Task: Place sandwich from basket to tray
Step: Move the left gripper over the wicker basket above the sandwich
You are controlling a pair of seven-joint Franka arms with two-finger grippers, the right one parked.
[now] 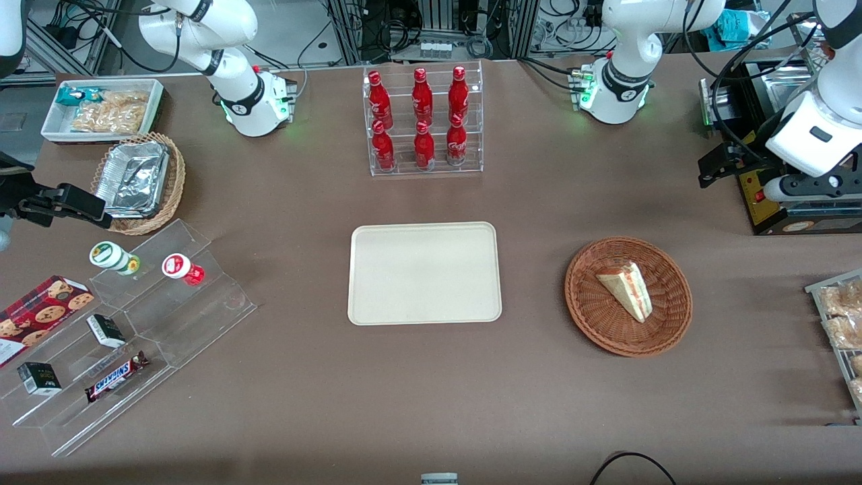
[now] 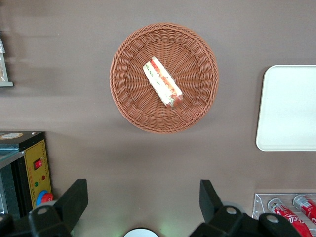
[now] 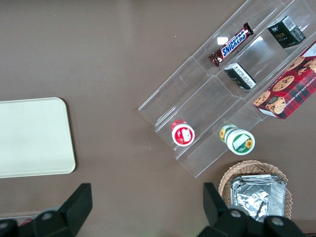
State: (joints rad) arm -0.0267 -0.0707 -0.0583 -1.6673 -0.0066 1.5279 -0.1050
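The sandwich [image 1: 626, 288] [image 2: 163, 83], a pale wedge with red and green filling, lies in the round reddish-brown basket [image 1: 596, 316] [image 2: 131, 101]. The cream tray [image 1: 424, 273] [image 2: 291, 108] lies flat beside the basket, toward the parked arm's end, with nothing on it. My gripper [image 1: 715, 167] [image 2: 142, 197] hangs high over the table, farther from the front camera than the basket and toward the working arm's end. It is open, with only bare tablecloth between its black fingers [image 2: 74, 197].
A black and yellow machine [image 1: 774, 202] [image 2: 24, 168] stands close beside the gripper. A clear rack of red bottles [image 1: 423, 121] stands farther from the front camera than the tray. A wire tray of pastries [image 1: 842, 316] sits at the working arm's end. A stepped acrylic stand [image 1: 135, 323] with snacks sits toward the parked arm's end.
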